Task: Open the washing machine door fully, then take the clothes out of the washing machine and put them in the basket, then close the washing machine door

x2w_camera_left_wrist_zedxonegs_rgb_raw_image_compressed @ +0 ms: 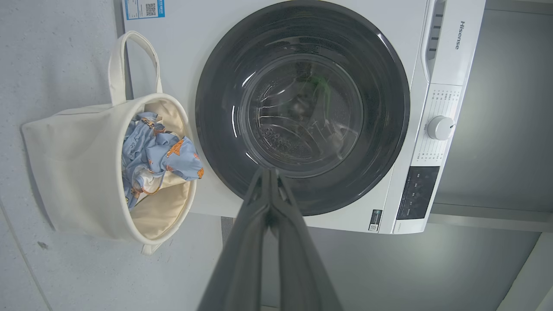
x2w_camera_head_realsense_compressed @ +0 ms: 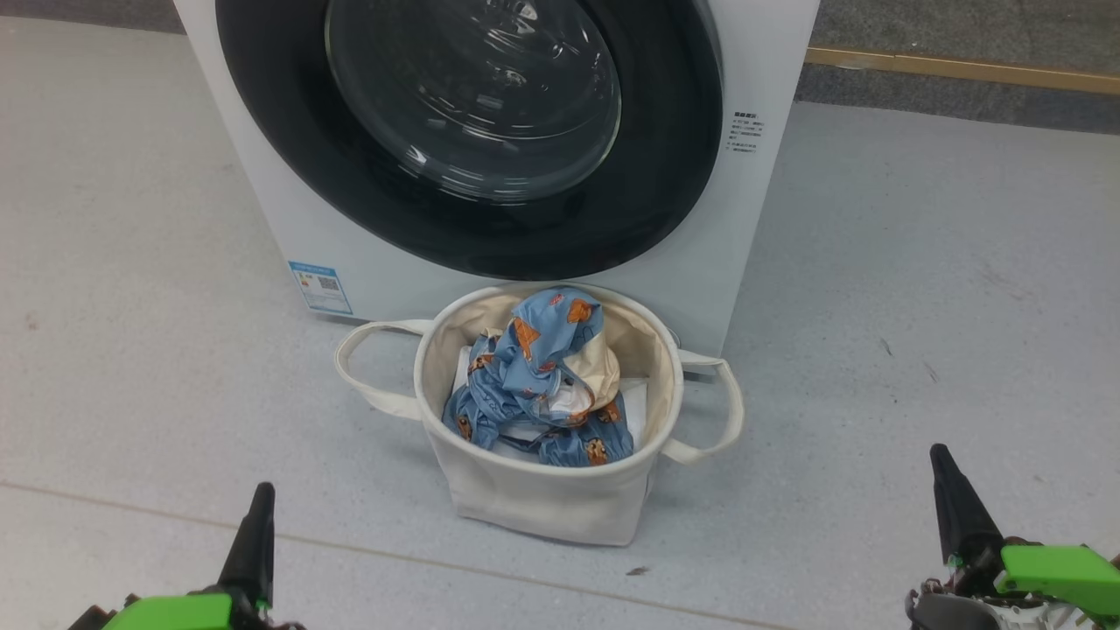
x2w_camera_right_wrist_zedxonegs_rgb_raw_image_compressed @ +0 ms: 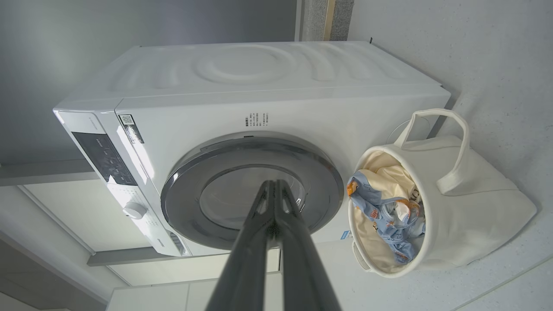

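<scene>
The washing machine door (x2w_camera_head_realsense_compressed: 472,96) sits flush in the front of the washing machine (x2w_camera_head_realsense_compressed: 770,201). The blue printed clothes (x2w_camera_head_realsense_compressed: 534,376) lie heaped in the cream basket (x2w_camera_head_realsense_compressed: 542,503), which stands on the floor (x2w_camera_head_realsense_compressed: 919,306) against the machine's foot. The left gripper (x2w_camera_head_realsense_compressed: 259,507) and right gripper (x2w_camera_head_realsense_compressed: 947,477) hang well apart from the basket, fingers pressed together on nothing. Judged risk: whether the door has caught fast cannot be told, so it might drift open, and a nudge could spill the rim-high heap.
</scene>
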Controlling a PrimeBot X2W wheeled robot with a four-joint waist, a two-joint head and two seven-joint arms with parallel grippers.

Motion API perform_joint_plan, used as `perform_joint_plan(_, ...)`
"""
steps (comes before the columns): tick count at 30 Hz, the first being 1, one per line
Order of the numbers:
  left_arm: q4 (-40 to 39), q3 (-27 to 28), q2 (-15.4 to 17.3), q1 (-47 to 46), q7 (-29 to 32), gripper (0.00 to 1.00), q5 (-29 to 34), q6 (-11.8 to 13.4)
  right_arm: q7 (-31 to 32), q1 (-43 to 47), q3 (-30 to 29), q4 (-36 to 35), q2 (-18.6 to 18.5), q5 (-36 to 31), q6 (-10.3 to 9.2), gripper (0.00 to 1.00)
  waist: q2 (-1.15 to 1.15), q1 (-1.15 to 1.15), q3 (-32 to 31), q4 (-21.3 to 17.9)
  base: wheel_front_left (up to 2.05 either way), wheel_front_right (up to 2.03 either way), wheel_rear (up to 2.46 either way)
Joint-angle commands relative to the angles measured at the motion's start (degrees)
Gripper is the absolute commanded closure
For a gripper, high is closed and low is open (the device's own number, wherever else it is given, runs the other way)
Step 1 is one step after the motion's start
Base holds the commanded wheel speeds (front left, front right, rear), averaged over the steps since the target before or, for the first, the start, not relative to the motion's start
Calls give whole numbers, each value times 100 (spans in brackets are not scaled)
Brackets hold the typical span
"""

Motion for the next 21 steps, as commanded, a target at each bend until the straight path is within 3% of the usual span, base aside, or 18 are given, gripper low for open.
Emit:
perform_joint_plan(1,-149,205,32,-260,31,100,33,-41,44,-281,91,-175,-24,-47,1,100,0,0,0,0,0,0,0)
perform_joint_plan(21,-149,218,22,-261,42,100,44,-41,58,-282,74,-174,-12,-62,1,100,0,0,0,0,0,0,0)
